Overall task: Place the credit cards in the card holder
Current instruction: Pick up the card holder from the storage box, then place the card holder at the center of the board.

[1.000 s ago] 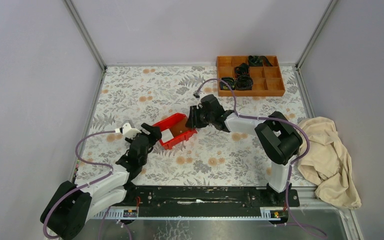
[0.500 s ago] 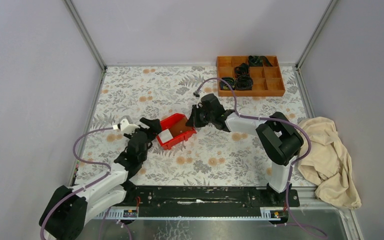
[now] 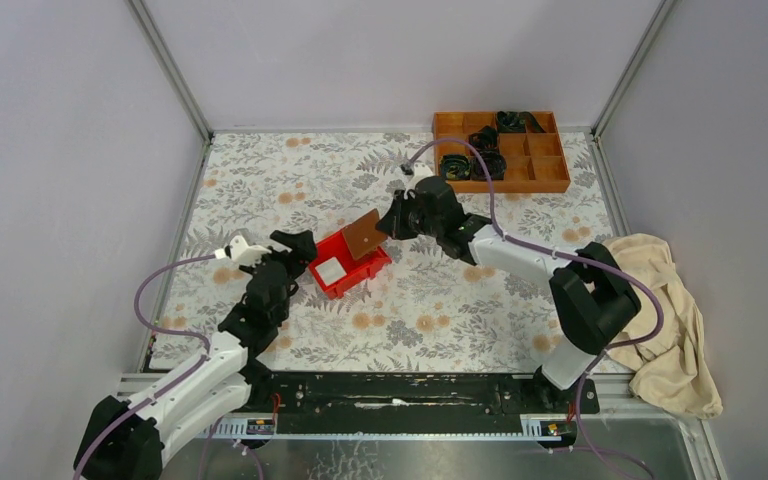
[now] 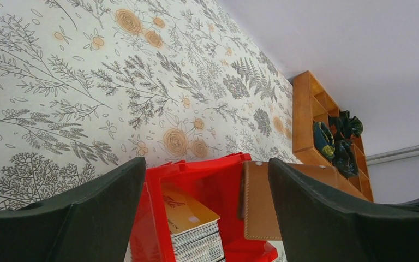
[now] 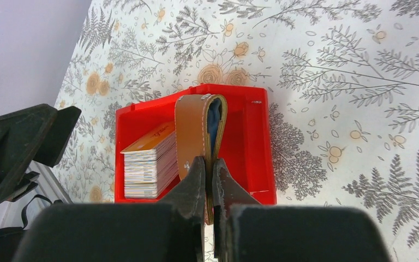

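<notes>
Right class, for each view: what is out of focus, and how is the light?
Top external: soft even light, faint shadows. Left wrist: left tool's fingers dark and blurred, red bin sharp. Right wrist: right tool soft, card holder crisp.

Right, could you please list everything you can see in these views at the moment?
Brown leather folding card holder: one, blue lining, held over the bin.
Red plastic bin: one, mid-table.
Credit cards: one stack, count unclear, gold-tan on top, in the bin.
Orange wooden compartment tray: one, far right corner.
Black coiled items: several, in the tray.
Beige cloth: one, right edge.
Floral table cover: one, pale.
Left gripper: open, beside the bin.
Right gripper: shut on the card holder.
</notes>
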Action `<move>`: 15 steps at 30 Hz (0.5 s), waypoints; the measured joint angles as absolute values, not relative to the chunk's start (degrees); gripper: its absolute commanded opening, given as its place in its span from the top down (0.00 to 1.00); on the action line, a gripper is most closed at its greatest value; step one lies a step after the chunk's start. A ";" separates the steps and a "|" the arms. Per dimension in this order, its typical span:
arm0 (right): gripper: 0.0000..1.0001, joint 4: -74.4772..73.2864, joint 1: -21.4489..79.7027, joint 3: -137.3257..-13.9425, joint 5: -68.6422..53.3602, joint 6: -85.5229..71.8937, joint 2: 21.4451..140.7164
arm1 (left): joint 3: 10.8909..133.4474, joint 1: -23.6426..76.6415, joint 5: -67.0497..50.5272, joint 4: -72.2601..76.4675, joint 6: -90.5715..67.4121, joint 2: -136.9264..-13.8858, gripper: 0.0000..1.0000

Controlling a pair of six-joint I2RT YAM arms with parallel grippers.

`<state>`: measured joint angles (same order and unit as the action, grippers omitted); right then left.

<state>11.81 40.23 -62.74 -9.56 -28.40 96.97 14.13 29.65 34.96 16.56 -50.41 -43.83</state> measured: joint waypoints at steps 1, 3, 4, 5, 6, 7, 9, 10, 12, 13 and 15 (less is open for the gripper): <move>1.00 11.79 40.23 -62.43 -8.95 -28.42 96.16 | 14.13 29.65 34.96 16.10 -50.39 -43.44 0.10; 1.00 11.73 40.23 -61.82 -7.86 -28.51 94.89 | 14.13 29.65 34.96 15.38 -50.41 -42.72 0.10; 1.00 11.66 40.23 -61.45 -7.27 -28.53 94.24 | 14.13 29.65 34.96 14.92 -50.41 -42.22 0.10; 1.00 11.64 40.23 -60.95 -6.68 -28.58 93.49 | 14.13 29.65 34.96 14.41 -50.41 -41.74 0.10; 1.00 11.51 40.23 -60.36 -6.22 -28.62 92.68 | 14.13 29.65 34.98 13.85 -50.43 -41.19 0.10; 1.00 11.25 40.23 -59.70 -5.45 -28.77 91.79 | 14.13 29.65 34.98 13.21 -50.43 -40.49 0.10; 1.00 10.70 40.23 -58.57 -3.95 -28.99 90.19 | 14.11 29.65 34.98 12.23 -50.50 -39.11 0.10; 1.00 10.26 40.23 -57.87 -3.05 -29.21 89.19 | 14.11 29.65 35.00 11.77 -50.65 -38.41 0.11; 1.00 9.13 40.21 -56.14 -0.78 -29.85 86.48 | 13.93 29.65 35.05 10.57 -51.05 -36.95 0.11; 1.00 8.80 40.18 -55.44 0.14 -30.09 85.38 | 13.67 29.65 35.05 10.13 -51.40 -36.29 0.12; 1.00 7.99 40.05 -53.43 2.74 -30.89 82.19 | 12.69 29.65 35.03 8.97 -52.29 -35.03 0.13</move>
<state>7.99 40.05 -53.43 2.74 -30.89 82.19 12.69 29.65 35.03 8.97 -52.29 -35.03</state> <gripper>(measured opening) 0.033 0.885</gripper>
